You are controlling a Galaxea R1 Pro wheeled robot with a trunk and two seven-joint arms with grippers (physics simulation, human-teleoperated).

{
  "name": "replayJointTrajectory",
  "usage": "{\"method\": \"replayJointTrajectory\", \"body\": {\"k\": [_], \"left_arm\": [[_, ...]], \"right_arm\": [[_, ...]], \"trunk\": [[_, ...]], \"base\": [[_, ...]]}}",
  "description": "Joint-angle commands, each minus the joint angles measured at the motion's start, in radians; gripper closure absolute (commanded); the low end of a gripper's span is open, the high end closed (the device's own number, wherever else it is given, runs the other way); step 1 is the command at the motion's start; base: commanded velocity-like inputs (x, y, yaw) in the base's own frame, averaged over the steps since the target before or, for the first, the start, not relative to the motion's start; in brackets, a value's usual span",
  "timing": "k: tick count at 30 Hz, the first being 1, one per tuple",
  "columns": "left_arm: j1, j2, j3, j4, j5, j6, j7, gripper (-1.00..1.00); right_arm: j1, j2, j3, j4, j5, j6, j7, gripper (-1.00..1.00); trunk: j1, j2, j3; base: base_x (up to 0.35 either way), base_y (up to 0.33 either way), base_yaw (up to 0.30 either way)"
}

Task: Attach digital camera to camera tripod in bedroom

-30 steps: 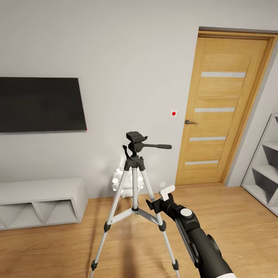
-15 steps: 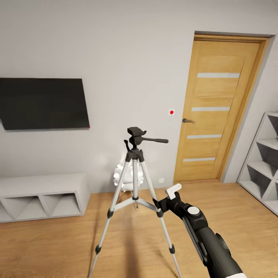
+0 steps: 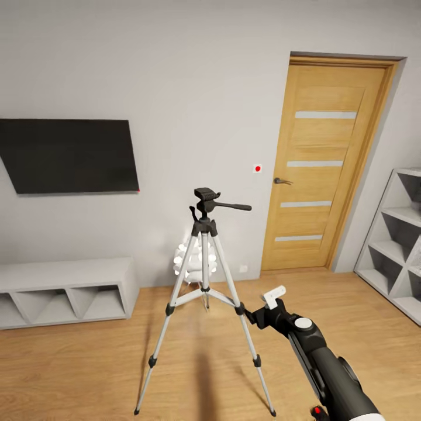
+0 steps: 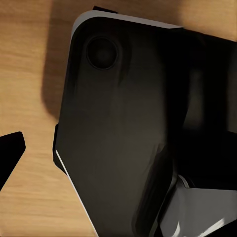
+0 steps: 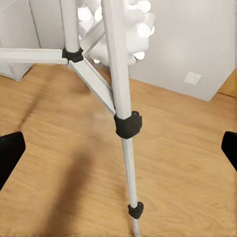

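The right arm (image 3: 327, 365) is extended forward and slightly leftward from the lower right of the head view. The right gripper (image 3: 260, 310) is held low; in the right wrist view its fingertips (image 5: 10, 153) are spread wide apart.

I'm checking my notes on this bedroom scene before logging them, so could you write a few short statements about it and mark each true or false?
1. The tripod stands on the wood floor. True.
2. A camera sits on the tripod head. False: the head is bare.
3. The door is shut. True.
4. The right pincer grips a tripod leg. False: it is open beside the leg, the right wrist view showing its fingertips wide apart.
5. The TV stands on the low shelf. False: it hangs on the wall.
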Motion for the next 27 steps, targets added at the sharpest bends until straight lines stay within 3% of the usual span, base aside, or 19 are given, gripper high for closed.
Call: {"method": "replayJointTrajectory", "body": {"k": [1,8,9,12,16,21,27], "left_arm": [[0.0,0.0,0.0,-0.001,0.007,-0.001,0.0,-1.0],[0.0,0.0,0.001,-0.001,0.009,-0.001,0.0,-1.0],[0.0,0.0,0.001,-0.001,0.009,-0.001,0.0,-1.0],[0.0,0.0,0.002,-0.001,0.01,-0.001,0.0,-1.0],[0.0,0.0,0.003,-0.001,0.011,-0.001,0.0,-1.0],[0.0,0.001,0.004,-0.001,0.012,-0.001,0.0,-1.0],[0.0,0.001,0.006,-0.001,0.014,-0.001,0.0,-1.0]], "right_arm": [[-0.001,-0.004,-0.011,0.019,0.01,0.004,0.006,-1.0],[-0.001,-0.02,-0.072,0.117,0.012,0.0,0.006,-1.0],[-0.001,-0.049,-0.103,0.188,0.012,-0.001,0.007,-1.0],[-0.001,-0.097,-0.12,0.289,0.011,-0.007,0.007,-1.0],[-0.001,-0.136,-0.127,0.423,0.011,-0.013,0.007,-1.0],[-0.001,-0.155,-0.129,0.582,0.012,-0.032,0.002,-1.0],[-0.001,-0.164,-0.13,0.814,0.014,-0.12,-0.006,-1.0]], "trunk": [[0.0,-0.001,-0.001],[0.0,-0.001,-0.001],[0.0,-0.001,-0.001],[0.0,-0.001,-0.001],[0.0,-0.001,-0.001],[0.0,-0.001,-0.001],[0.0,-0.001,-0.001]], "base": [[-0.021,0.0,0.0],[-0.009,0.0,0.0],[-0.002,0.0,0.0],[0.0,0.0,0.0],[0.0,0.0,0.0],[0.0,0.0,0.0],[0.0,0.0,0.0]]}}
